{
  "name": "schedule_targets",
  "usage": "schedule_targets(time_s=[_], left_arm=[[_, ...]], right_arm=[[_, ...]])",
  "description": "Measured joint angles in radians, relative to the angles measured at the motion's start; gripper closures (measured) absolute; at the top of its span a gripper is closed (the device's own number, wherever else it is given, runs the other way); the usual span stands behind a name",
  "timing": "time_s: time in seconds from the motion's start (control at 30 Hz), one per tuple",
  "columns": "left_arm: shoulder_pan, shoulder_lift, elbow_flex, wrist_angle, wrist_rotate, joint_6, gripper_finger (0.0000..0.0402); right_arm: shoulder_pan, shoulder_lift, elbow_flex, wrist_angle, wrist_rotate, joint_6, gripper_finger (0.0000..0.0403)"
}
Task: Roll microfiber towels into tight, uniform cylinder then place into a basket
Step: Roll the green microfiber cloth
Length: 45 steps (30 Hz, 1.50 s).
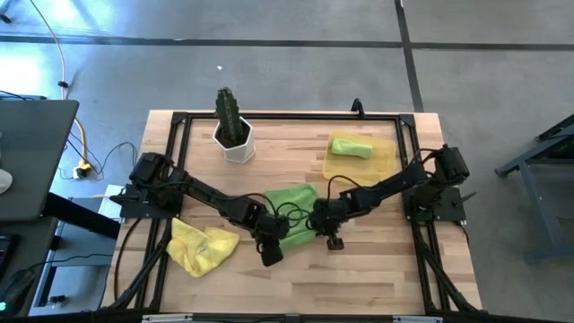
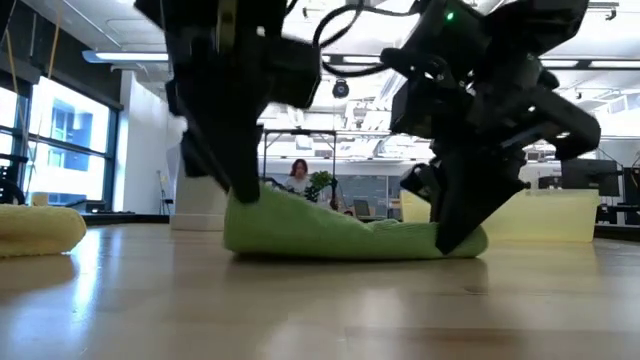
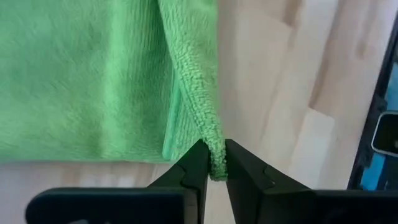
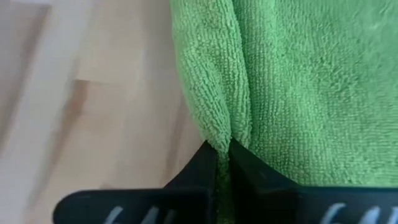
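A lime green towel [image 1: 293,205] lies spread at the table's middle; in the low view [image 2: 340,232] its left end is raised and its middle rests on the wood. My left gripper [image 1: 274,233] is shut on its near left corner. My right gripper [image 1: 317,221] is shut on its near right part. A second green towel [image 1: 350,146], rolled, lies in the translucent yellow basket [image 1: 384,163] at the far right. The yellow towel [image 1: 203,247] lies crumpled at the near left. My left gripper pinches the towel's hemmed corner [image 3: 216,163] between its two fingers, only at their tips. The fingers [image 2: 240,185] come from above, slanting down. The corner is lifted a little off the table, and the rest of the towel lies on the wood. My right gripper pinches a gathered fold [image 4: 225,142] at the towel's near right edge between its two fingers; how many layers does not show. The fingers [image 2: 452,225] come from above, slanting down. That end sits low at the table top.
A white pot with a green cactus [image 1: 233,133] stands at the far left of the table. A black frame [image 1: 287,115] runs around the table's edges. Bare wood [image 1: 359,269] lies near the front edge. A person [image 2: 298,175] sits far off in the room behind.
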Motion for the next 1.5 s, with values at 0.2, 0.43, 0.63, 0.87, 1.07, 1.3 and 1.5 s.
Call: schedule_targets(time_s=[0.2, 0.43, 0.63, 0.87, 1.07, 1.3, 1.5], left_arm=[[-0.045, -0.002, 0.098, -0.243, -0.079, 0.11, 0.0347], [-0.148, -0.002, 0.147, -0.206, -0.331, 0.329, 0.0343], [-0.205, -0.002, 0.146, -0.13, -0.409, 0.336, 0.0326], [-0.203, 0.009, 0.145, -0.118, -0.473, 0.295, 0.0261], [-0.217, 0.093, 0.144, -0.063, -0.479, 0.399, 0.0228], [-0.238, 0.165, 0.144, -0.048, -0.626, 0.485, 0.0225], [-0.229, 0.164, 0.145, -0.066, -0.711, 0.474, 0.0225]], right_arm=[[-0.053, 0.004, -0.003, -0.008, -0.184, 0.027, 0.0402], [-0.1, 0.006, -0.005, -0.01, -0.283, 0.099, 0.0402], [-0.111, 0.006, -0.005, -0.007, -0.282, 0.105, 0.0403], [-0.111, 0.005, -0.004, -0.007, -0.28, 0.108, 0.0402], [-0.111, 0.004, -0.004, -0.008, -0.275, 0.107, 0.0402], [-0.111, 0.003, -0.002, -0.016, -0.27, 0.104, 0.0402], [-0.111, 0.003, -0.002, -0.015, -0.268, 0.104, 0.0402]])
